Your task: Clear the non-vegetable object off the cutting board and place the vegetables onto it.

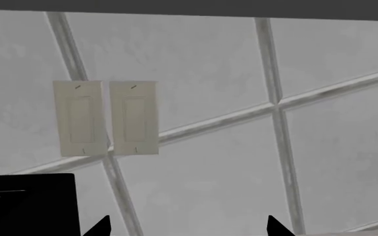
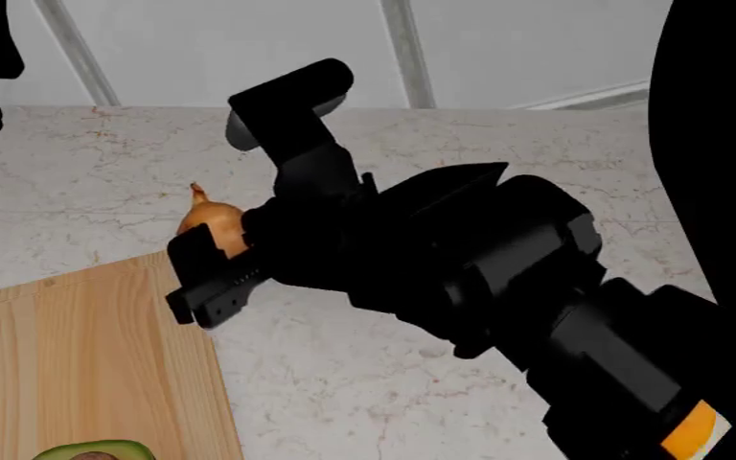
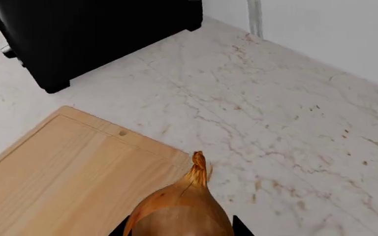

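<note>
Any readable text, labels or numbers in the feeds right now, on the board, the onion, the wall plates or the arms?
None can be read.
Two wall switch plates: only small marks near their edges, too small to read.
Cutting board: plain wood, no print.
Onion: no sticker visible.
Right gripper: black, no lettering; an orange patch on the arm bears no text.

Two pale wall switch plates (image 1: 106, 118) side by side on grey tiled wall (image 1: 202, 64); veined marble countertop (image 3: 287, 113); black appliance (image 3: 90, 34)
</note>
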{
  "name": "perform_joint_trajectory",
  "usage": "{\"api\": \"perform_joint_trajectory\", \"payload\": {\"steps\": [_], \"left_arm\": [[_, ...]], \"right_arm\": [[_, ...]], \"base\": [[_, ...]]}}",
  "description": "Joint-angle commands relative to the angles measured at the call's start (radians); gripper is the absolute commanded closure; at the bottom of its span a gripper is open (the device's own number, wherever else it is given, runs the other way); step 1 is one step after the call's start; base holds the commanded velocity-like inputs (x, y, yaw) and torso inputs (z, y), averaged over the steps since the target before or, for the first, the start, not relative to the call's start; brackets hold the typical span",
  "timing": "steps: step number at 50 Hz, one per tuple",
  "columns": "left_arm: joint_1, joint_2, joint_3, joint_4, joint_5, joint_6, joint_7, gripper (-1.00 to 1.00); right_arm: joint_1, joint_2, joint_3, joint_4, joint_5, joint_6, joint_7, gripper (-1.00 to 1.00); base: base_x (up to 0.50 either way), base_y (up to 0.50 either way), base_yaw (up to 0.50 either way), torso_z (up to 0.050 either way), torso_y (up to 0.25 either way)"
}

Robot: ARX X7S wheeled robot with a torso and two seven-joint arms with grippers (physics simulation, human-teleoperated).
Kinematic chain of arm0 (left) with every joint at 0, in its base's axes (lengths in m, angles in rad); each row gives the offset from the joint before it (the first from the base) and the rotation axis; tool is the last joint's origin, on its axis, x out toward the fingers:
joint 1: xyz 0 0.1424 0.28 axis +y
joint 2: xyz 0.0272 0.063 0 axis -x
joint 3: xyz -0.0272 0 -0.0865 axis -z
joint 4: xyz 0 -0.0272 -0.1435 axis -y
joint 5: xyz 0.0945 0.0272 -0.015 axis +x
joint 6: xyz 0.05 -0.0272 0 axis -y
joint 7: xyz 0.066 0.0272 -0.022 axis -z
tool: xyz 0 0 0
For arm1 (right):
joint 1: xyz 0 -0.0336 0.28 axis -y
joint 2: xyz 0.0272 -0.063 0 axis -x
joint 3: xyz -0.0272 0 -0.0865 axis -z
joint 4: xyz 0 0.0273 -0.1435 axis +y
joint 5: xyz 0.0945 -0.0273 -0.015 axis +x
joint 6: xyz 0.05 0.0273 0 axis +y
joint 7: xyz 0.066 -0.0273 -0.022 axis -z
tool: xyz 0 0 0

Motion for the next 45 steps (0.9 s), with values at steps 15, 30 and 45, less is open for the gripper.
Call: {"api": "perform_joint_trajectory", "payload": {"steps": [15,30,45], "left_arm": [[0.001,-0.007,0.0,0.004,-0.011,0.003,-0.008,-1.0],[0.007,-0.018,-0.013,0.016,-0.025,-0.005,-0.021,-1.0],[-0.002,-0.02,-0.007,0.008,-0.026,-0.001,-0.022,-1.0]], "right_arm": [[0.003,0.026,0.015,-0.243,0.038,0.044,0.039,1.0],[0.006,-0.132,-0.006,-0.092,-0.013,-0.005,-0.096,1.0],[-0.002,-0.186,-0.023,-0.008,-0.027,-0.016,-0.153,1.0]], "base": [[0.0,0.0,0.0,0.0,0.0],[0.0,0.0,0.0,0.0,0.0],[0.0,0.0,0.0,0.0,0.0]]}}
